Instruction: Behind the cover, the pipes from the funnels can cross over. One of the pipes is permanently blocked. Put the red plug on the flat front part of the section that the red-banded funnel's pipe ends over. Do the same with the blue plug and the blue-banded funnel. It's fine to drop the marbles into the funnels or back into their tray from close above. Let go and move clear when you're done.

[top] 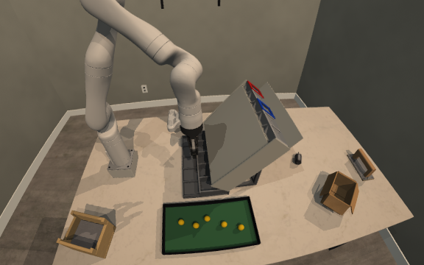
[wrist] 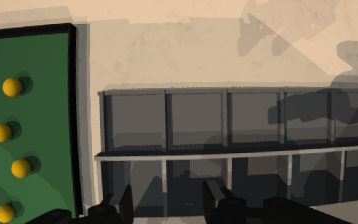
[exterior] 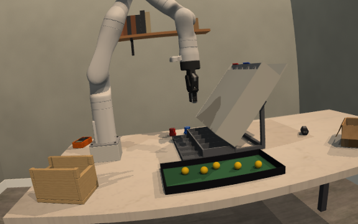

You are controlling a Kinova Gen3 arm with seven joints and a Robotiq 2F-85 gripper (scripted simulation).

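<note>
The gripper (top: 194,153) (exterior: 192,101) (wrist: 167,199) stood half open, holding nothing. The marbles (top: 181,222) (exterior: 184,170) (wrist: 12,87) looked hard and slippery, best pinched around the middle.

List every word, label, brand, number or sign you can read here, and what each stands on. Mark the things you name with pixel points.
None can be read.
Book spines (exterior: 133,25) on the wall shelf (exterior: 163,35): no lettering shows at this size.
Orange device (exterior: 82,142) by the arm's base: its dark face is too small to read.
</note>
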